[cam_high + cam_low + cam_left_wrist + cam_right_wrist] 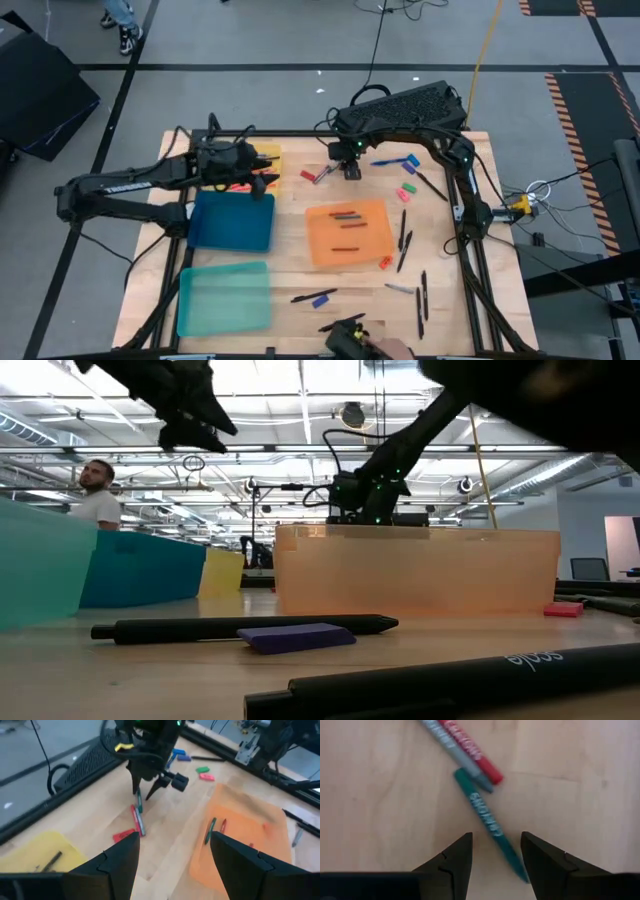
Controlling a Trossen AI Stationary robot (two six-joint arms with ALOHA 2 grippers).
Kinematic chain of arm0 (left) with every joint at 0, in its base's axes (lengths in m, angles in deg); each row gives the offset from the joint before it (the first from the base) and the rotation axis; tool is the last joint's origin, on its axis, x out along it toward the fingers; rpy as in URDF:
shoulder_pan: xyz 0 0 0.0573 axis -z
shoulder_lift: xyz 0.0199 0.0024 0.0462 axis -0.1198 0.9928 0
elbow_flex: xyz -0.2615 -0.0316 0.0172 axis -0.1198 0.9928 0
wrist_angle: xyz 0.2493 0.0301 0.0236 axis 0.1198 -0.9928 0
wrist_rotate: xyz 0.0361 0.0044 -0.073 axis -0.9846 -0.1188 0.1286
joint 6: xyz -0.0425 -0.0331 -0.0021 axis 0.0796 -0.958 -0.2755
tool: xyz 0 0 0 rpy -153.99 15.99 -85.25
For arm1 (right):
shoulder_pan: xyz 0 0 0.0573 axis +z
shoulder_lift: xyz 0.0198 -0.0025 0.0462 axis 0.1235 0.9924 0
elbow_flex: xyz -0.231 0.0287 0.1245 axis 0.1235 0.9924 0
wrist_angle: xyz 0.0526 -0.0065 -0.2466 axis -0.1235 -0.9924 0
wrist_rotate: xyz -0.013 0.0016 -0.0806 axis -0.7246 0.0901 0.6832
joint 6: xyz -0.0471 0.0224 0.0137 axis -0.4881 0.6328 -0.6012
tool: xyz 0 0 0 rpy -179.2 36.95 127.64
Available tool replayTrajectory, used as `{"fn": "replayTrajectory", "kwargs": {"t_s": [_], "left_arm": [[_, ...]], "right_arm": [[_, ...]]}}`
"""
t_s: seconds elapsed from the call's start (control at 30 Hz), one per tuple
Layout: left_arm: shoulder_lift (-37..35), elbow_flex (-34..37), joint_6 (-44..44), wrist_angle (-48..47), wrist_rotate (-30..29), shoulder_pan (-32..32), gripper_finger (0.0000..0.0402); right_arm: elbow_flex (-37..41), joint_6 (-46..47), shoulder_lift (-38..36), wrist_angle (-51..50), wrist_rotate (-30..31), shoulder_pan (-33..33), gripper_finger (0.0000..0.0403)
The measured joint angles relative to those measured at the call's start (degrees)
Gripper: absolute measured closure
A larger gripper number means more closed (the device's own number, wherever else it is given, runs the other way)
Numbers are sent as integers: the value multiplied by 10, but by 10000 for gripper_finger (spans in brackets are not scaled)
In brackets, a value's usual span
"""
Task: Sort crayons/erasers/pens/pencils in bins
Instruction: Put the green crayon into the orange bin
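Between the right hand's (496, 857) spread fingers lies a green crayon (490, 822).

Your right gripper (496, 856) hangs open right over the green crayon (490, 822), bare wood on both sides of it, but the grey crayon (451, 750) and red crayon (470, 750) crowd its far tip. The orange bin (348, 231) stands near on the table's front side. Your left gripper (262, 170) sits just beside, over the yellow bin (268, 155).
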Motion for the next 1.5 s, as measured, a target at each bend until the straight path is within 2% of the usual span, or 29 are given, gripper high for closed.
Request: {"fn": "replayTrajectory", "kwargs": {"t_s": [0.2, 0.53, 0.63, 0.83, 1.1, 1.33, 1.5], "left_arm": [[57, 0, -7, 73, 2, 3, 158], [86, 0, -5, 117, 2, 6, 158], [86, 0, -10, 116, 2, 6, 158], [86, 0, -14, 114, 2, 6, 158], [86, 0, -12, 109, 2, 6, 158], [105, 0, -32, 85, -13, -5, 158], [176, -33, -55, 51, -8, -26, 158]], "right_arm": [[-8, -21, 15, -8, -26, -18, 259], [-8, -96, 17, -13, -20, -15, 364], [-7, -110, 17, -8, -17, -11, 383], [-3, -111, -5, -25, 15, 7, 380], [-4, -81, -123, -118, 24, 51, 382], [7, -7, -221, -202, 22, 145, 383], [75, 64, -272, -199, 21, 227, 383]]}}
